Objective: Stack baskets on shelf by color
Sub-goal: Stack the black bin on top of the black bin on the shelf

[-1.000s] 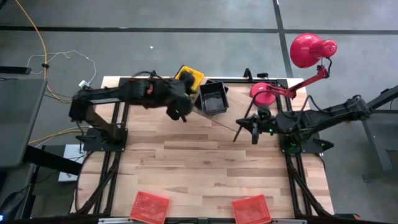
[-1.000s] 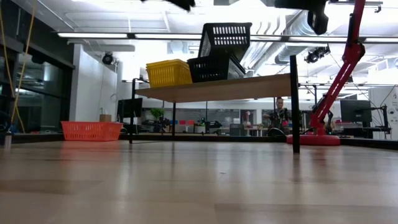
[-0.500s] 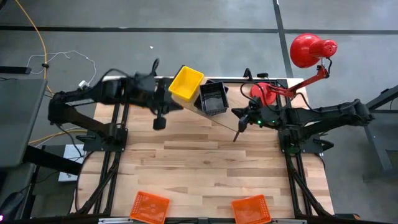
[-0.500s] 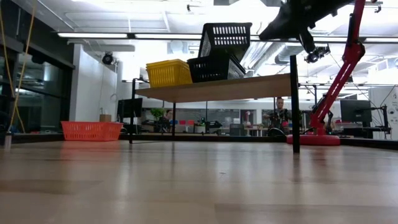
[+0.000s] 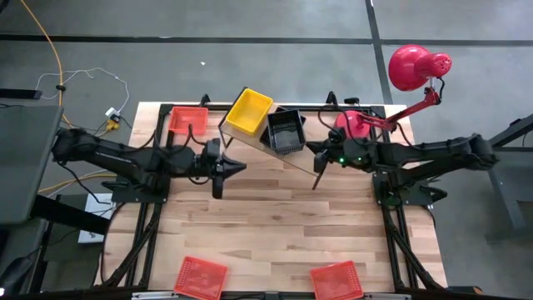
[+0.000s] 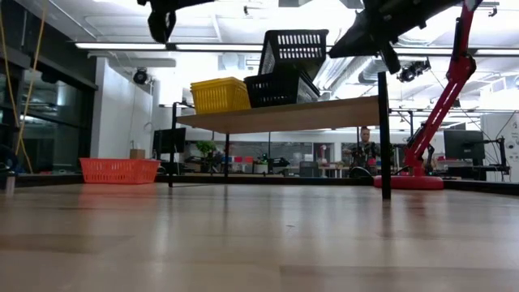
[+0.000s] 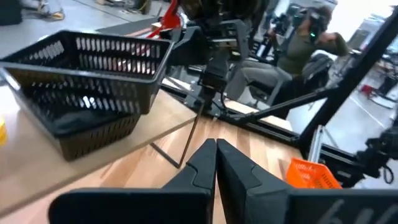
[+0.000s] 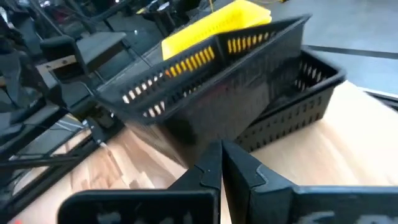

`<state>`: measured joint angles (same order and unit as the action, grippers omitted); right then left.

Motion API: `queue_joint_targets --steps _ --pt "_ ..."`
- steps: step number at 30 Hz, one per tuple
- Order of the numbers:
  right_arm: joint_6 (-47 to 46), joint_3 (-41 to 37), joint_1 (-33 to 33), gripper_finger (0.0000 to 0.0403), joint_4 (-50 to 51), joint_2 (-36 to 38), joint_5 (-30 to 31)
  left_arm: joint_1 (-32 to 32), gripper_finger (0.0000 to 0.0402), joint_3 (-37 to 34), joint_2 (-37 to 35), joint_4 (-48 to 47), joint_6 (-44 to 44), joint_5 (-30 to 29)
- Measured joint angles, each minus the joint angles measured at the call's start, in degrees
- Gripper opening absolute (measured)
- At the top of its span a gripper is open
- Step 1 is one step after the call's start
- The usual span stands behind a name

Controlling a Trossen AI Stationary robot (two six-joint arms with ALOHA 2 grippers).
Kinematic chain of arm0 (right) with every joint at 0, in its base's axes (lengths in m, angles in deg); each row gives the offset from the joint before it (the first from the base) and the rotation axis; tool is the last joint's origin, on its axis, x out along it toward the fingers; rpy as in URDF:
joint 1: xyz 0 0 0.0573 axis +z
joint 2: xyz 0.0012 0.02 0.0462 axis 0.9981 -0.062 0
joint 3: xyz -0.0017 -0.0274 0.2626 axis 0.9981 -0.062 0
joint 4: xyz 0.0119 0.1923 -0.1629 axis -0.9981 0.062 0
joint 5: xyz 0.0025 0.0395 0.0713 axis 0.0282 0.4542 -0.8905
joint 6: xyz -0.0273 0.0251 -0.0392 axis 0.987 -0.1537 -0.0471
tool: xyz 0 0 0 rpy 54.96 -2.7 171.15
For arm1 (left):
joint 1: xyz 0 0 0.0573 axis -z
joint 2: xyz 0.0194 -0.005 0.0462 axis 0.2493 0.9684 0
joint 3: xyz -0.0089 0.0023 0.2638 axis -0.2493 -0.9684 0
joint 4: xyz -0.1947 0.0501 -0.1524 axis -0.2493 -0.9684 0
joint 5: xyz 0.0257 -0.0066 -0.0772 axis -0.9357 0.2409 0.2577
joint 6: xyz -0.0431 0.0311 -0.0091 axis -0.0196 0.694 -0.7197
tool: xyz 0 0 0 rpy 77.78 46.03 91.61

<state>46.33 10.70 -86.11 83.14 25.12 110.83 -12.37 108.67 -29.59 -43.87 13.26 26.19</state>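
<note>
Right pincer point(image 5: 314, 152) closed and empty beside the tilted top black basket point(image 5: 286, 131) on the shelf point(image 6: 284, 113); left pincer point(image 5: 236, 167) closed too. Nudge gently, square it, avoid toppling.

Bright even overhead light, ceiling strip lights point(image 6: 243, 46) glaring in low view, wrist views motion-blurred

Yellow basket point(image 5: 249, 112) and two crookedly stacked black baskets point(image 5: 285, 132) sit on the shelf point(image 6: 280, 115); three orange-red baskets point(image 5: 188, 119) lie on the worktop.
</note>
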Motion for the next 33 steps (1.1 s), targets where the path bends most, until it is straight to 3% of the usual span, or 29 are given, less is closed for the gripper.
queue_joint_targets --steps 16,22,27,33 --pt "-3.2 0.1 0.9 0.0 -10.7 -8.0 -2.4 0.2 0.0 -0.2 0.4 -0.8 0.3 -1.7" --pt "-1.6 4.5 0.9 0.0 -10.5 -13.0 -2.9 0.2 0.0 -0.2 0.4 -0.9 0.4 -1.7" --pt "2.3 10.9 0.9 0.0 -2.5 -15.9 -3.5 0.2 0.0 -0.2 0.4 -1.1 0.4 -1.2" --pt "6.0 18.6 1.1 0.0 9.3 -16.1 -6.4 0.2 0.0 -0.2 0.4 -1.1 0.2 4.0"
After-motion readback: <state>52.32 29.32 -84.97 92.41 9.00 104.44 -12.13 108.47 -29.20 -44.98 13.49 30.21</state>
